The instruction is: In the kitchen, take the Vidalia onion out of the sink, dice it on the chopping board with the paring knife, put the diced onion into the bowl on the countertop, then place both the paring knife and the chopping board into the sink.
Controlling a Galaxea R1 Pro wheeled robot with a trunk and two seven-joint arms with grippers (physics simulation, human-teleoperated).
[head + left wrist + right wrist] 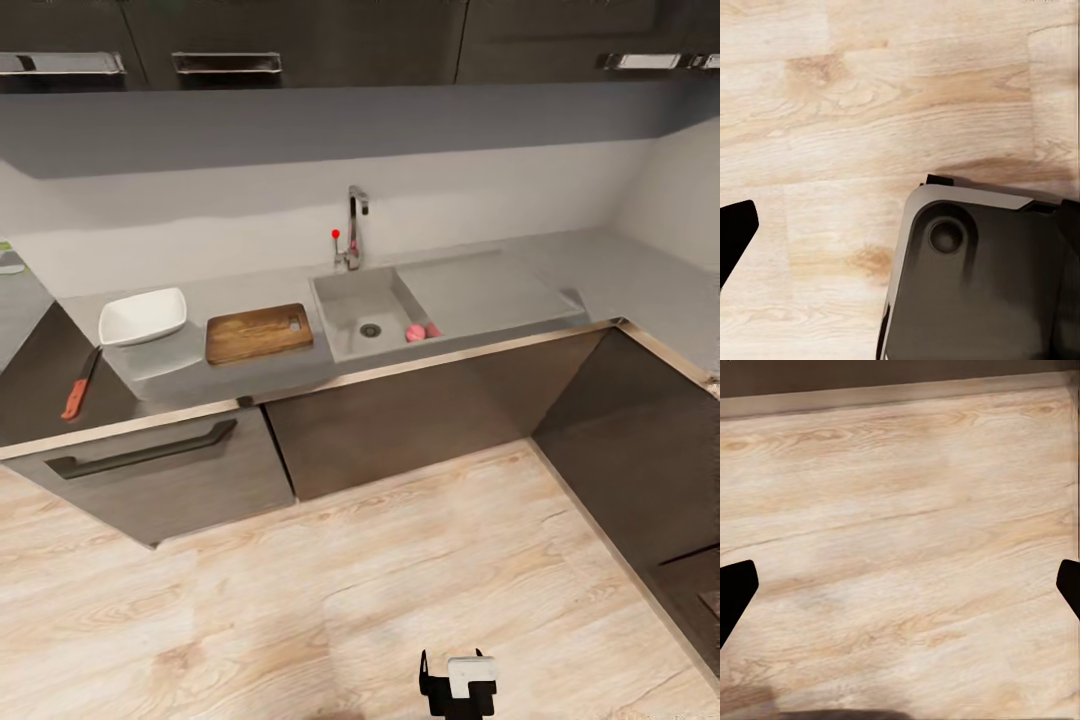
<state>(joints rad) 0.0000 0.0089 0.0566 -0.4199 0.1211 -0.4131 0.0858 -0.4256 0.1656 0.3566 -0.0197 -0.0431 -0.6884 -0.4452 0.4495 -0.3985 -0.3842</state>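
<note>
The right gripper [900, 585] is open. Its two dark fingertips sit far apart at the sides of the right wrist view, with nothing between them but the light wooden floor [900, 510]. A dark strip of cabinet base [870, 375] runs along the far end of that floor.

The left gripper's state cannot be told. In the left wrist view, one dark fingertip [735, 232] pokes in at 9 o'clock. A dark rounded part of the robot's own body [982, 285] fills the 5 o'clock corner, over the same wooden floor.

In the head view, a small black and white part of the robot [458, 685] sits at 6 o'clock. The floor spreads out from it to the dark grey cabinets.

Above them is the grey countertop [250, 380]. The sink [345, 310] is near the middle, with the chrome tap [354, 225] and its red knob behind it. The Vidalia onion [415, 332] lies inside the sink, at 3 o'clock from the round drain [370, 330] and close to it.

The chopping board [259, 332] lies flat just beside the sink, at its 9 o'clock. The white bowl [143, 316] sits at 9 o'clock from the board, near it. The paring knife [80, 385] lies on the dark top at 8 o'clock from the bowl, apart from it.
</note>
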